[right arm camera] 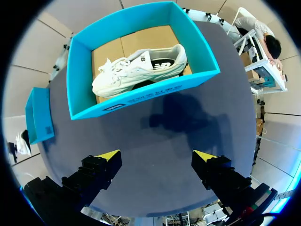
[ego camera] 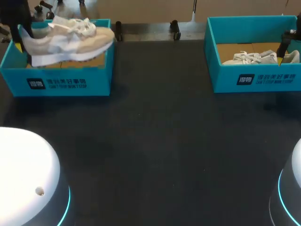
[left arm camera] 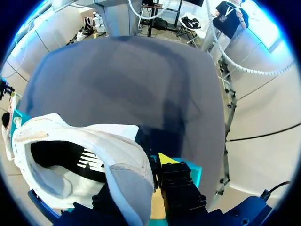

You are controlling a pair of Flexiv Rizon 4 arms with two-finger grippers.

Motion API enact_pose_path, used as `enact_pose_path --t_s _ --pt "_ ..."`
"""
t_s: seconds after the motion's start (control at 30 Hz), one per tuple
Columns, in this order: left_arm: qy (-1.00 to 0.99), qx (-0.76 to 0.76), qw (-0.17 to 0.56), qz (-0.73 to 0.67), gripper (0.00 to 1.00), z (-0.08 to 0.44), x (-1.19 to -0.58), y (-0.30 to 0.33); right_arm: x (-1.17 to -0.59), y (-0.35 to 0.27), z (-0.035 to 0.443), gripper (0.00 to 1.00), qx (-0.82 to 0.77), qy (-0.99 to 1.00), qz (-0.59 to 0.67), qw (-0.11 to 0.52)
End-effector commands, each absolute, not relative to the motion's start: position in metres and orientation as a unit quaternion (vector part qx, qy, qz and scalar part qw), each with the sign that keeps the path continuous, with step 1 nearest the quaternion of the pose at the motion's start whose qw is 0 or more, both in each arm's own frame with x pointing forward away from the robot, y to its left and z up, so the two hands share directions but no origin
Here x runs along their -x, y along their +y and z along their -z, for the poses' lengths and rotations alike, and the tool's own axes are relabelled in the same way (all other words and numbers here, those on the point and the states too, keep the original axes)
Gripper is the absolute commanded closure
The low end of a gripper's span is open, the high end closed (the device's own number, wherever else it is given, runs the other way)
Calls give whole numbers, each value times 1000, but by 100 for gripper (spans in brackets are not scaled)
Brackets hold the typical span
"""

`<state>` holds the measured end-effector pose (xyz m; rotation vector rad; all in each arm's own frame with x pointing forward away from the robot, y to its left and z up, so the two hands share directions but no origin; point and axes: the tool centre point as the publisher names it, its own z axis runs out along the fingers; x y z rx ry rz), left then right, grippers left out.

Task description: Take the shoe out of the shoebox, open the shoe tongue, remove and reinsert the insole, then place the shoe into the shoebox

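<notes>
A cream sneaker with a white sole hangs level just above the left teal shoebox, toe pointing right. My left gripper is shut on its heel. In the left wrist view the heel collar sits between the fingers of the left gripper, with only one yellow tip showing. The right teal shoebox holds a white sneaker. My right gripper hovers over that box's right part. In the right wrist view the right gripper stands open and empty, with the white sneaker lying in its box ahead.
Dark tabletop spreads between and in front of the two boxes. Both arm bases, the left and the right, stand at the near corners. Small black clamps sit at the far edge between the boxes.
</notes>
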<state>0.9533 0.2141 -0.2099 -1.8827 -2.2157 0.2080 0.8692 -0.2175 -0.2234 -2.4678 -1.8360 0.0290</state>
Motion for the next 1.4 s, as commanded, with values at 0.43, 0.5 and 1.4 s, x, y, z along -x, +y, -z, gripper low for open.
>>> enact_pose_path --t_s 0.43,0.5,1.4 --pt "-727 665 -77 152 100 210 -840 173 -868 -217 224 0 802 -596 -8 32" --pt "-723 669 -75 152 100 213 -830 166 -868 -217 224 0 802 -596 -8 32" --pt "-690 715 -55 95 100 223 -779 118 -868 -217 224 0 802 -596 -8 32"
